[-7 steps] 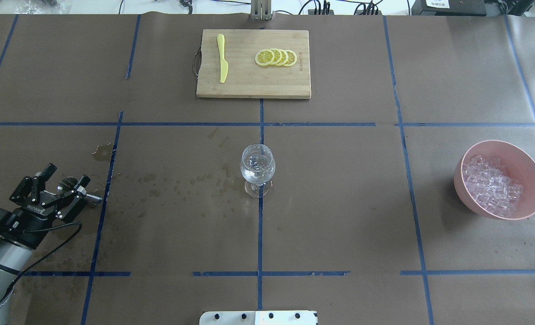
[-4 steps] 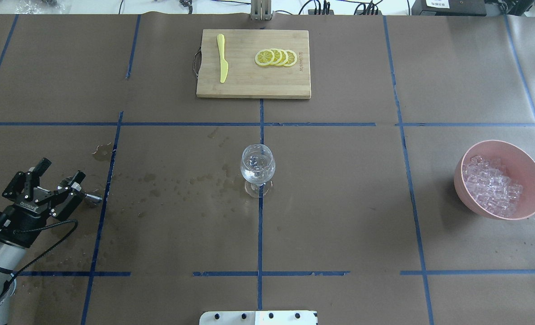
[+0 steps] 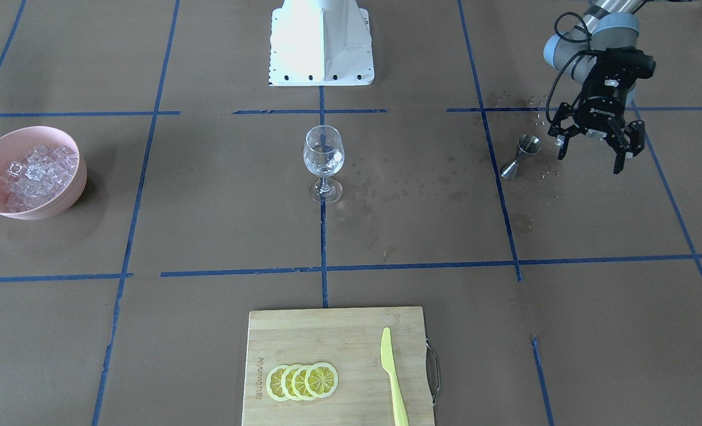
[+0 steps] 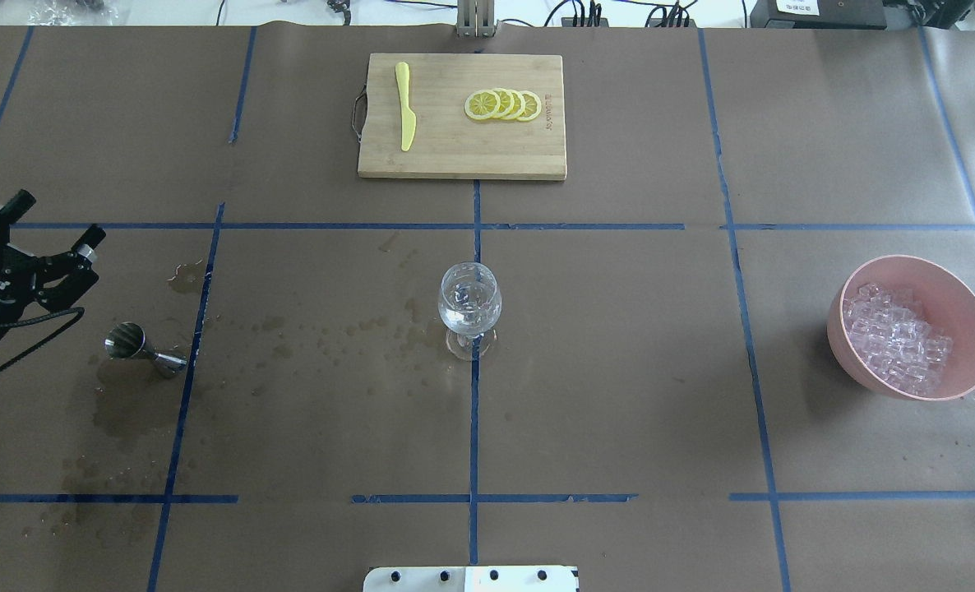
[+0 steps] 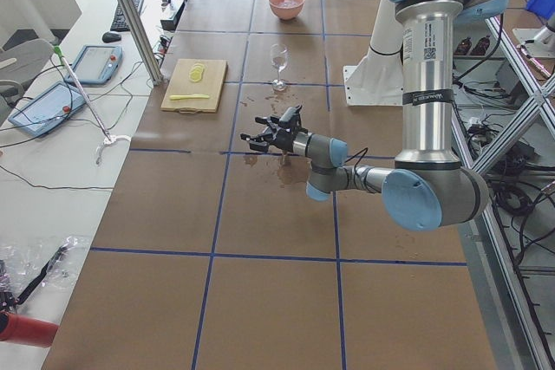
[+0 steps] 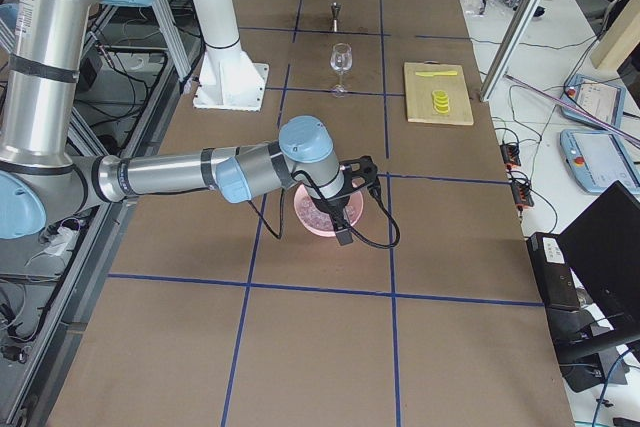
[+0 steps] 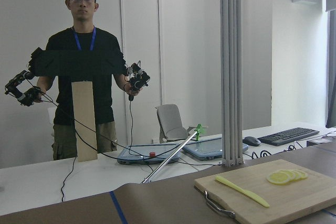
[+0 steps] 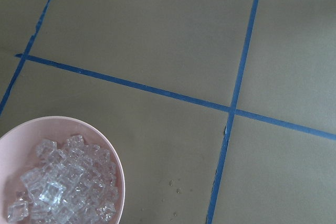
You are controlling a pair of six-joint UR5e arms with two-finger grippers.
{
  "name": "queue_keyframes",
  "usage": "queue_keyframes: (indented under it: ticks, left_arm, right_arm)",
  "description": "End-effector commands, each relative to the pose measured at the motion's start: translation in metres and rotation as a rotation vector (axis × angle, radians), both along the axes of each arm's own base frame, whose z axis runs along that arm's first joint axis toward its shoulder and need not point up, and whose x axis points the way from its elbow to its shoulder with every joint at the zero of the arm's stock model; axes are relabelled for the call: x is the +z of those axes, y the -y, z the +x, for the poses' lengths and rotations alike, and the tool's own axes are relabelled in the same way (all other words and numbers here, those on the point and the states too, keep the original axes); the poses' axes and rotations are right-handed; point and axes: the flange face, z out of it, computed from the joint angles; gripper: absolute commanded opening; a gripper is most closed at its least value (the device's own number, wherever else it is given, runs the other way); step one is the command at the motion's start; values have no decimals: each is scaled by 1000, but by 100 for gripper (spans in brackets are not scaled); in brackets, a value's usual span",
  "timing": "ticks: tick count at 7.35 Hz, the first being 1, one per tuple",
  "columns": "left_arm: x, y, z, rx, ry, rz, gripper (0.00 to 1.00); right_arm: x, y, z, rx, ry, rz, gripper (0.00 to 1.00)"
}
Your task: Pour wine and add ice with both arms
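A wine glass (image 4: 469, 308) with a little clear wine (image 4: 469, 319) stands mid-table; it also shows in the front view (image 3: 323, 163). A steel jigger (image 4: 138, 345) stands free on the wet paper at the left. My left gripper (image 4: 56, 220) is open and empty, raised beyond and left of the jigger (image 3: 519, 155); its fingers (image 3: 620, 157) are spread. A pink bowl (image 4: 968, 316) holds a heap of ice cubes (image 4: 898, 341) at the right. My right gripper (image 6: 360, 205) hangs by the bowl in the right side view only; it is open.
A wooden cutting board (image 4: 461, 156) at the far side holds lemon slices (image 4: 504, 104) and a yellow knife (image 4: 405, 107). Wet spots (image 4: 323, 337) lie between jigger and glass. The white base (image 3: 322, 41) is at the near edge. The right wrist view shows ice (image 8: 58, 192).
My left gripper has drawn back from the jigger, moving left and towards the far side. The jigger now stands alone on the table. Glass and bowl have not moved.
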Motion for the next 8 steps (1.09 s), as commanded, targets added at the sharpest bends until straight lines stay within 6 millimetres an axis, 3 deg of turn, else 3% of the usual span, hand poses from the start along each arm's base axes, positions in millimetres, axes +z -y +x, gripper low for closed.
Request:
queue_keyframes:
  ticks: [1,3,6,8]
  left_arm:
    - [11,70,-57,58,215,-146,100]
    - [8,130,-100,139,305,-339,100]
    - [39,141,-135,106,356,-496,100]
    - [58,165,-185,209,348,-806,100]
  right_arm:
    - [1,0,0,-3,-2,1,100]
    - [1,0,0,-3,-2,1,100]
    - [5,-2,0,-7,-4,-4,100]
    - [9,-7,0,-8,-5,-14,100]
